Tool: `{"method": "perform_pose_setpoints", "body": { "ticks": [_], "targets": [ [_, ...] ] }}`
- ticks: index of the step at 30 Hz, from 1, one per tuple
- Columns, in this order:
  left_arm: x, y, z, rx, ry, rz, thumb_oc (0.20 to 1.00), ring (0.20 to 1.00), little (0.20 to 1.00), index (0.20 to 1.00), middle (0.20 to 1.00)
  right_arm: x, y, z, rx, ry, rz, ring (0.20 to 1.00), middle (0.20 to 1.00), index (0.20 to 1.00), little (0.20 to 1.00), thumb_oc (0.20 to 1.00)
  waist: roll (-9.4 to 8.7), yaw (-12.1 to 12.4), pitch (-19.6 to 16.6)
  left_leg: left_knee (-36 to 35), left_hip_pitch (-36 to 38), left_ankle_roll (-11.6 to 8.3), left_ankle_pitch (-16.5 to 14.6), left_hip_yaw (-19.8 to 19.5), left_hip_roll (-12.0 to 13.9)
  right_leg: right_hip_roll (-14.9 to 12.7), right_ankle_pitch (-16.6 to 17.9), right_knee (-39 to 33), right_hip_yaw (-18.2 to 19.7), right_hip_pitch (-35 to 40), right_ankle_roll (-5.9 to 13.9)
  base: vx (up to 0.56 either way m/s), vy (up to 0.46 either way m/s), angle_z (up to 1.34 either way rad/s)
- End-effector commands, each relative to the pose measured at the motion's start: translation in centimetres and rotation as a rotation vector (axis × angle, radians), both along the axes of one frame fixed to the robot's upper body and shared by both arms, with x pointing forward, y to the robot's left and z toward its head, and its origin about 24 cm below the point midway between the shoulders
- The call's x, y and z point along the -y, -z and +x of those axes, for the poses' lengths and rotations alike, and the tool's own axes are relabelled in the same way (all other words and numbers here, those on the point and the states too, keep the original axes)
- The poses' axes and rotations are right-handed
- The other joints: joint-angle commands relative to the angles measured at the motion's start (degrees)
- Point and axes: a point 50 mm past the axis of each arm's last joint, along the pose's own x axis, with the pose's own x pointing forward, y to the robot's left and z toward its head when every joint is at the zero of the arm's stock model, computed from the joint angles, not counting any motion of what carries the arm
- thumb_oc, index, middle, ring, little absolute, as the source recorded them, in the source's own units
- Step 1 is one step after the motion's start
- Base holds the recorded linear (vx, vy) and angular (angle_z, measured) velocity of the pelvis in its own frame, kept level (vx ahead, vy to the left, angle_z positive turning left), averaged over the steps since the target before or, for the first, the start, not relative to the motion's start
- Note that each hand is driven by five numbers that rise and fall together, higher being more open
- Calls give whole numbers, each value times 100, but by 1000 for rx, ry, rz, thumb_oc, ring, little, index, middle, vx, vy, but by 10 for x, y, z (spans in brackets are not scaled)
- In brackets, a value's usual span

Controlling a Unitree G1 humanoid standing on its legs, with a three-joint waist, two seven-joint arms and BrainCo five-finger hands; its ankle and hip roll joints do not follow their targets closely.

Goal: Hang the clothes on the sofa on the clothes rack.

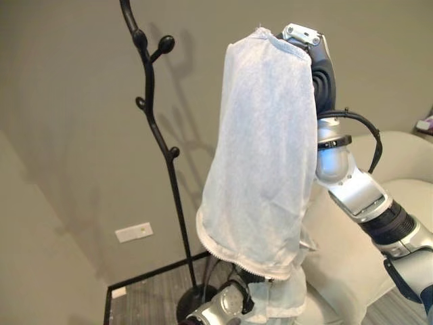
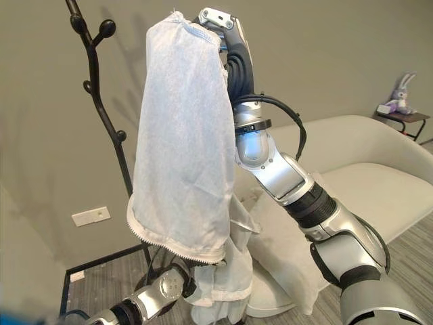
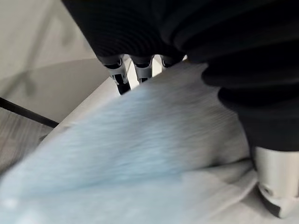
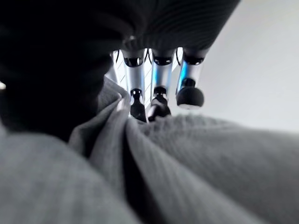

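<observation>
A cream padded sofa (image 2: 379,183) curves behind. A soft white knit garment (image 1: 260,156) with a zipper hem hangs from the raised right hand (image 1: 312,51), fingers (image 4: 159,102) clenched on its folds, beside the thin black knobbed clothes rack (image 1: 159,135). The left hand (image 3: 135,70) is open near its lower edge.

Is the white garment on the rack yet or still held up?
Held up: the white garment hangs from the right robot hand, beside the clothes rack, not on a hook.
</observation>
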Motion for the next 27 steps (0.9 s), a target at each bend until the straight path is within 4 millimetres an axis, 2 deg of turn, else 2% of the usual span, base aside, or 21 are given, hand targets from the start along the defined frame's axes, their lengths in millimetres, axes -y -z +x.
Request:
{"method": "perform_pose_setpoints", "body": {
  "ticks": [1, 7, 8, 9, 15, 21, 23, 25, 27],
  "targets": [
    [9, -14, 10, 103, 33, 51, 1000, 1000, 1000, 1000, 1000, -3, -50, -18, 124, -107, 107, 200, 200, 200, 200, 200, -356, 141, -69, 63, 235, 232, -800, -98, -158, -199, 723, -74, 587, -121, 248, 0, 0, 0],
    [20, -8, 7, 72, 44, 68, 1000, 1000, 1000, 1000, 1000, -1, -50, -18, 106, -133, 113, 200, 200, 200, 200, 200, -360, 62, -74, 63, 262, 232, -816, -54, -158, -176, 719, -71, 621, -133, 251, -3, -1, -5],
    [21, -7, 6, 65, 43, 59, 658, 658, 658, 658, 658, 0, -50, -18, 104, -134, 114, 200, 200, 200, 200, 200, -360, 57, -70, 63, 262, 232, -816, -50, -156, -175, 715, -71, 621, -133, 250, -5, 1, -6],
    [22, -6, 4, 50, 39, 46, 200, 200, 200, 200, 200, 1, -50, -18, 102, -129, 115, 200, 200, 200, 200, 200, -358, 52, -68, 63, 263, 232, -815, -45, -155, -172, 713, -73, 622, -131, 249, -6, 1, -4],
    [18, -3, 4, -2, -40, -32, 200, 200, 200, 200, 200, 10, -50, -15, 98, -81, 130, 200, 200, 200, 200, 200, -374, 71, -53, 63, 251, 235, -809, -60, -149, -178, 712, -75, 622, -136, 246, 0, 0, 0],
    [8, -15, 8, 18, -115, -159, 200, 200, 200, 200, 200, 34, -49, -12, 119, 27, 159, 200, 200, 200, 200, 200, -360, 149, -42, 63, 219, 253, -807, -116, -182, -217, 717, -81, 583, -115, 251, 0, 0, 0],
    [-8, -31, 11, 88, -160, -241, 200, 200, 200, 200, 200, 60, -45, -22, 185, 129, 159, 200, 200, 200, 200, 200, -299, 211, -1, 63, 186, 274, -801, -154, -205, -242, 709, -88, 537, -101, 263, 24, 25, 8],
    [-15, -36, 11, 115, -165, -252, 200, 200, 200, 200, 200, 68, -41, -26, 200, 158, 161, 200, 200, 200, 200, 200, -297, 235, 3, 63, 181, 281, -800, -170, -208, -246, 705, -83, 513, -100, 268, 10, 17, 16],
    [-40, -49, 9, 198, -203, -271, 200, 200, 200, 200, 200, 88, -28, -35, 234, 238, 161, 200, 200, 200, 200, 200, -239, 302, 57, 63, 130, 300, -793, -215, -225, -264, 703, -87, 471, -103, 293, 0, 20, 8]
  ]
}}
